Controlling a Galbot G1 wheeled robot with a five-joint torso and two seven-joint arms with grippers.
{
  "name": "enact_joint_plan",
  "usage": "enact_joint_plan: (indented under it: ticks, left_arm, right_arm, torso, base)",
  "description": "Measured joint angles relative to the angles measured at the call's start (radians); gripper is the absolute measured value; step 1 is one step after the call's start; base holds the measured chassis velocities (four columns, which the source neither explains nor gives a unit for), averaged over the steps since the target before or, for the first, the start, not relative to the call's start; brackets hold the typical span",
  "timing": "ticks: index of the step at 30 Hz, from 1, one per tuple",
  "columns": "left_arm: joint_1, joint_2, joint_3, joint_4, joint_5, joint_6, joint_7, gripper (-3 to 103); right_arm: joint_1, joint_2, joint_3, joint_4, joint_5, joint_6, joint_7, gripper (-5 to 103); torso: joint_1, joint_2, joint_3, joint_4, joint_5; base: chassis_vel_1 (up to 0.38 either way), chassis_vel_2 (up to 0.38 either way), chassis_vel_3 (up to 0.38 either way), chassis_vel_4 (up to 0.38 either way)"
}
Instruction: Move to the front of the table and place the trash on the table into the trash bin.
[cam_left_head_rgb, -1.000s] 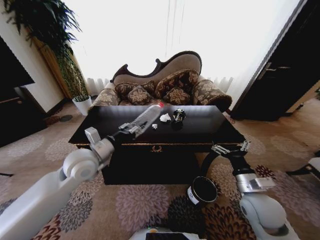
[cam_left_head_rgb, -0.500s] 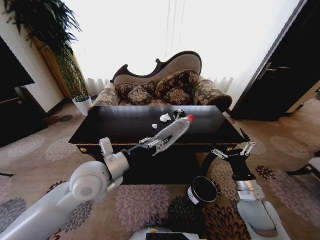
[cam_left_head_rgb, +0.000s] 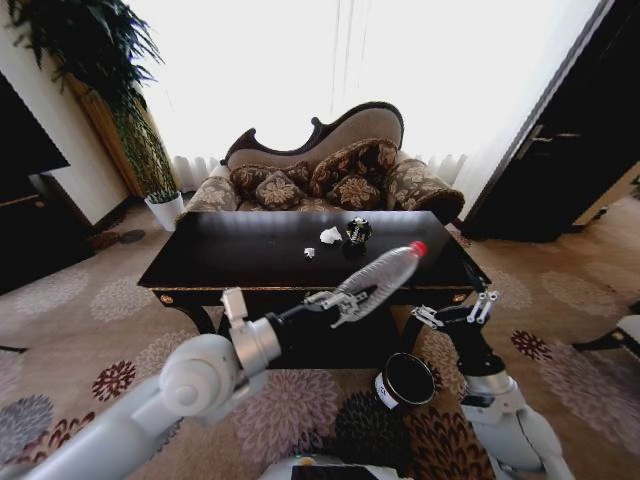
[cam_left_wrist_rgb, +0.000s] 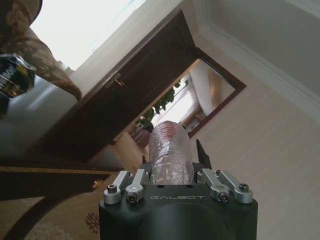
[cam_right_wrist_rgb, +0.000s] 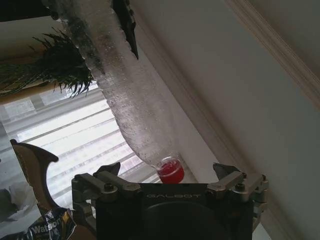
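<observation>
Clamping clear bottle (cam_left_head_rgb: 382, 277), left gripper (cam_left_head_rgb: 345, 300).

A home living room — an ornate cushioned sofa (cam_left_head_rgb: 330, 165) behind a dark glossy coffee table (cam_left_head_rgb: 250, 255), floral carpet (cam_left_head_rgb: 290, 405), sheer curtains (cam_left_head_rgb: 340, 60), a potted plant (cam_left_head_rgb: 130, 110) far left.

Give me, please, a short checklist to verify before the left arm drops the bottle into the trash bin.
1. Left gripper shut on the bottle: ok.
2. Bottle above the trash bin: not ok, it hangs over the table front edge.
3. Bin opening free: ok.
4. Right gripper away from the path: not ok, open, close beside the bottle cap.
5. Trash left on the table: not ok, paper lumps and dark piece remain.
</observation>
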Motion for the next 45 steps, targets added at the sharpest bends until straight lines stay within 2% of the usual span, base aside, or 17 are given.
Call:
enact_joint_plan:
  ticks: [6,15,17,19,20,22,25,26,27,32,41,42,44,45]
  left_arm:
    - [-0.020,-0.047,0.083,0.025,0.015,-0.001,-0.011,36]
    - [0.019,-0.054,0.130,0.016,0.040,-0.007,-0.016,36]
    - [0.023,-0.050,0.129,0.013,0.043,-0.008,-0.014,36]
    - [0.031,-0.048,0.119,0.008,0.044,-0.008,-0.014,36]
    - [0.031,-0.048,0.119,0.008,0.044,-0.008,-0.014,36]
    - [0.036,-0.047,0.113,0.005,0.043,-0.008,-0.013,36]
    - [0.041,-0.041,0.109,0.001,0.043,-0.008,-0.013,36]
    - [0.041,-0.038,0.107,0.000,0.044,-0.008,-0.013,36]
    - [0.041,-0.037,0.107,0.000,0.044,-0.008,-0.013,36]
    - [0.037,-0.032,0.104,-0.002,0.044,-0.006,-0.013,36]
    - [0.039,-0.025,0.080,-0.011,0.041,0.024,-0.026,35]
    - [0.037,-0.020,0.075,-0.011,0.050,0.031,-0.026,45]
    - [0.035,-0.016,0.069,-0.009,0.056,0.035,-0.026,45]
    - [0.029,-0.012,0.058,-0.009,0.063,0.040,-0.026,51]
  right_arm:
    - [-0.020,0.007,0.004,0.025,0.003,-0.001,-0.003,100]
    - [-0.033,0.016,0.001,0.037,0.023,0.004,-0.015,101]
    - [-0.036,0.016,-0.001,0.037,0.046,0.022,-0.038,97]
    - [-0.037,0.017,-0.004,0.035,0.064,0.046,-0.061,87]
    - [-0.037,0.017,-0.004,0.035,0.064,0.046,-0.061,87]
    - [-0.037,0.019,-0.004,0.033,0.064,0.055,-0.064,77]
    - [-0.038,0.020,-0.004,0.031,0.065,0.060,-0.066,77]
    - [-0.040,0.021,-0.005,0.030,0.075,0.059,-0.070,61]
    - [-0.040,0.022,-0.005,0.029,0.083,0.058,-0.072,61]
    - [-0.041,0.021,-0.001,0.021,0.114,0.052,-0.085,47]
    - [-0.039,0.021,-0.002,0.012,0.131,0.062,-0.096,44]
    - [-0.038,0.021,-0.003,0.009,0.134,0.061,-0.096,44]
    - [-0.037,0.021,-0.003,0.006,0.136,0.060,-0.096,44]
    - [-0.035,0.020,-0.003,0.003,0.140,0.056,-0.096,42]
  torso:
    - [0.000,0.000,0.000,-0.0002,0.0002]
    - [0.000,0.000,0.000,0.0000,0.0001]
    - [0.000,0.000,0.000,0.0000,0.0001]
    - [0.000,0.000,0.000,0.0001,0.0000]
    - [0.000,0.000,0.000,0.0001,0.0000]
    - [0.000,0.000,0.000,0.0000,0.0001]
    - [0.000,0.000,0.000,0.0000,0.0001]
    - [0.000,0.000,0.000,0.0000,0.0001]
    - [0.000,0.000,0.000,0.0000,0.0001]
    - [0.000,0.000,0.000,0.0000,0.0000]
    - [0.000,0.000,0.000,0.0000,0.0000]
    - [0.000,0.000,0.000,0.0001,0.0000]
    - [0.000,0.000,0.000,0.0000,0.0000]
    - [0.000,0.000,0.000,0.0000,0.0001]
  base:
    - [0.000,0.000,0.000,0.000]
    - [0.000,0.000,0.000,0.000]
    - [0.000,0.000,0.000,0.000]
    - [0.000,0.000,0.000,0.000]
    - [0.000,0.000,0.000,0.000]
    - [0.000,0.000,0.000,0.000]
    - [0.000,0.000,0.000,0.000]
    - [0.000,0.000,0.000,0.000]
    - [0.000,0.000,0.000,0.000]
    - [0.000,0.000,0.000,0.000]
    - [0.000,0.000,0.000,0.000]
    - [0.000,0.000,0.000,0.000]
    - [0.000,0.000,0.000,0.000]
    - [0.000,0.000,0.000,0.000]
